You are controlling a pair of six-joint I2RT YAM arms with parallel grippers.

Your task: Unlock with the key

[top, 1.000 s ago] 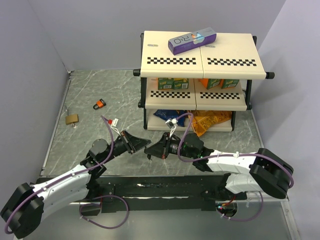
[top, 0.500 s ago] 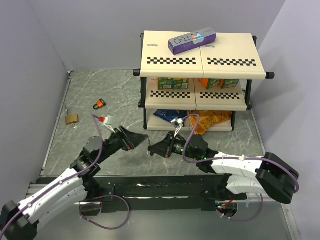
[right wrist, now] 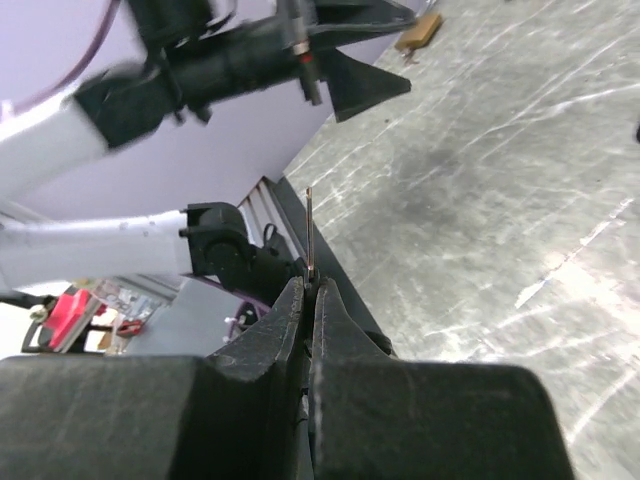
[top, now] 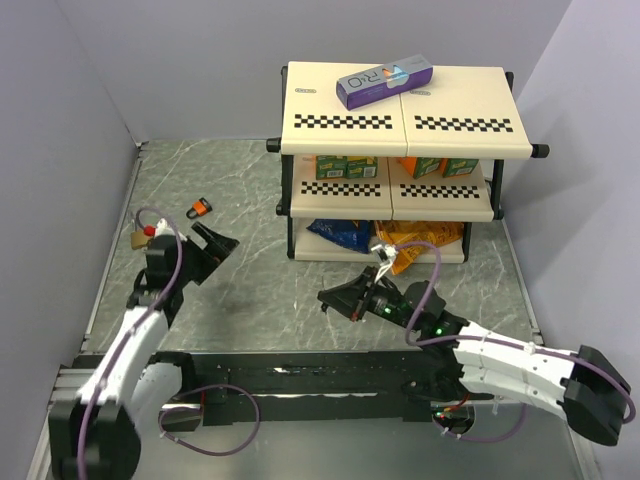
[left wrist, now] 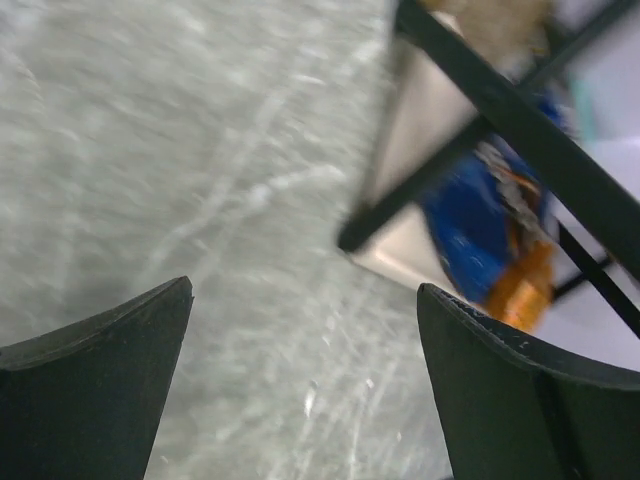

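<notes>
Silver key (right wrist: pixel 310 232) sticks up thin from R gripper (right wrist: pixel 306 288). Fingers pinched tight on it, well above grey table (top: pixel 250 190), in front of shelf (top: pixel 400 125). L gripper (left wrist: pixel 305 290) wide open, holds nothing, near brass lock (right wrist: pixel 418 30). Orange-black padlock (top: pixel 201 208) lies on table close by.

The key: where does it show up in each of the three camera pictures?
Top external: too small to see, at the tip of the right claw, low centre.
Left wrist: not in it.
Right wrist: the key is a thin silver sliver standing out of the shut claw, centre.
Shared landmark: the open left claw, left in the top view, upper edge of the right wrist view.
</notes>
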